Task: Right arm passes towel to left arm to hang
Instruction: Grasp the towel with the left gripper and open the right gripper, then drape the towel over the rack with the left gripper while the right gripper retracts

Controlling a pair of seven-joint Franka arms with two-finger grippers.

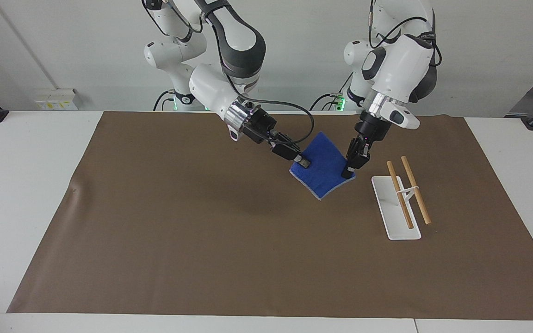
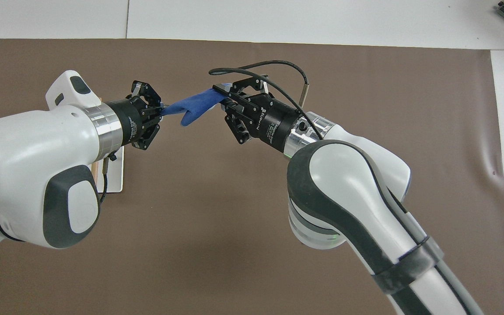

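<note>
The blue towel (image 1: pixel 323 164) hangs in the air over the brown mat, stretched between both grippers; it also shows in the overhead view (image 2: pixel 193 108). My right gripper (image 1: pixel 303 162) is shut on the towel's edge toward the right arm's end and shows from above too (image 2: pixel 220 93). My left gripper (image 1: pixel 347 173) is shut on the opposite edge, toward the left arm's end, and shows from above too (image 2: pixel 161 112).
A white rack base (image 1: pixel 389 217) with two wooden rods (image 1: pixel 415 196) stands on the brown mat (image 1: pixel 201 231) toward the left arm's end, beside the left gripper. In the overhead view the left arm hides most of the rack (image 2: pixel 114 177).
</note>
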